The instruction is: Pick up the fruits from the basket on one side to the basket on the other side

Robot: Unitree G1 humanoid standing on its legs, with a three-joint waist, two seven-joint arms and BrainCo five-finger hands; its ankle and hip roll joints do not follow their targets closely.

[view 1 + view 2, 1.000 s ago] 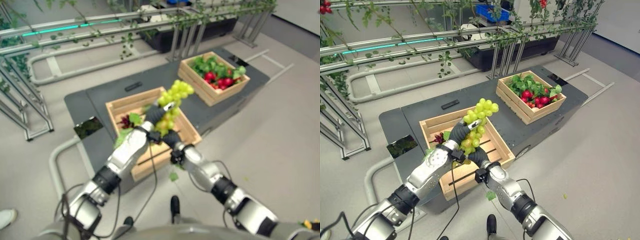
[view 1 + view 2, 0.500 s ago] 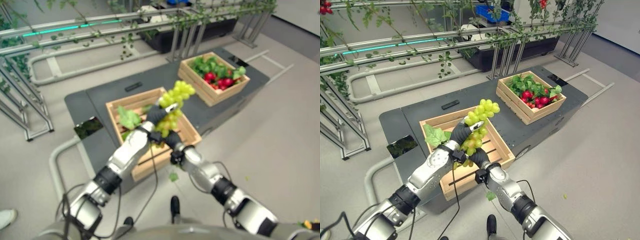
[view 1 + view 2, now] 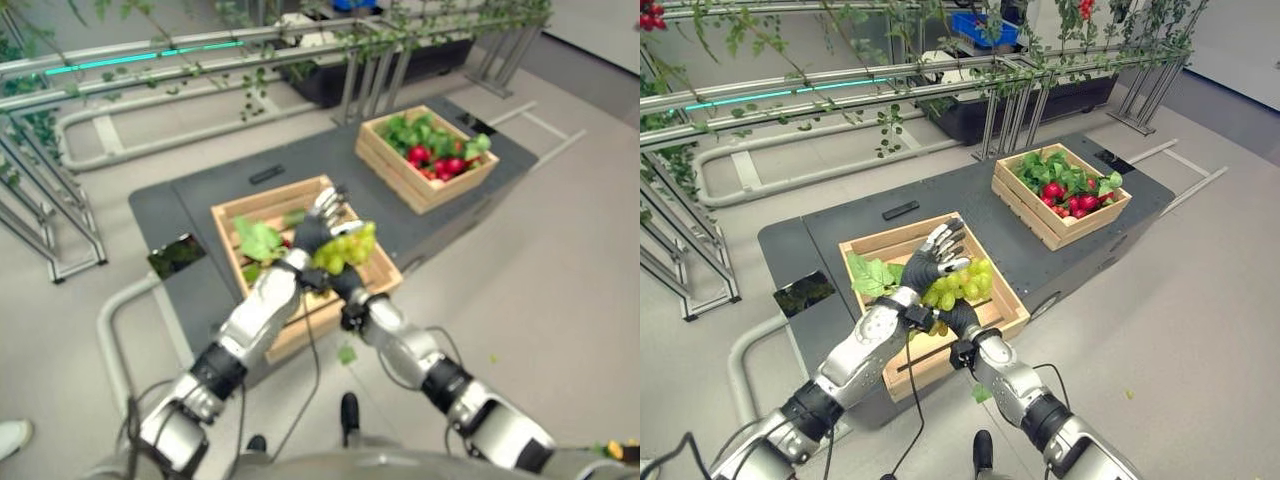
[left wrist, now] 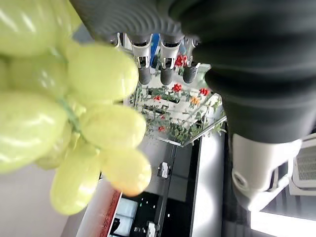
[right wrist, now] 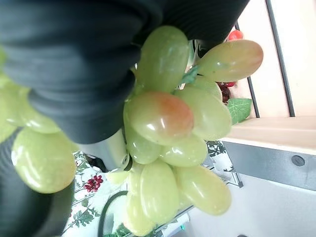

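A bunch of green grapes [image 3: 962,282] hangs just above the near wooden crate [image 3: 1015,300], resting against my right hand [image 3: 960,318], which reaches up from below and is shut on it. The right wrist view has the grapes [image 5: 168,143] pressed against the hand's dark cover. My left hand [image 3: 930,258] stands over the bunch with its fingers [image 4: 165,64] straight and spread, and the grapes [image 4: 89,113] lie beside its palm. The far crate [image 3: 1025,218] holds green leaves and red fruits [image 3: 1065,190].
Both crates stand on a dark grey table [image 3: 980,200]. A large green leaf [image 3: 870,272] lies in the near crate. A small black object [image 3: 900,209] sits on the table behind it. Metal rails with vines run along the back and left.
The left hand has let go of the grapes and opened its fingers upward. The bunch has dropped from its raised position down onto the right hand, closer to the near crate.
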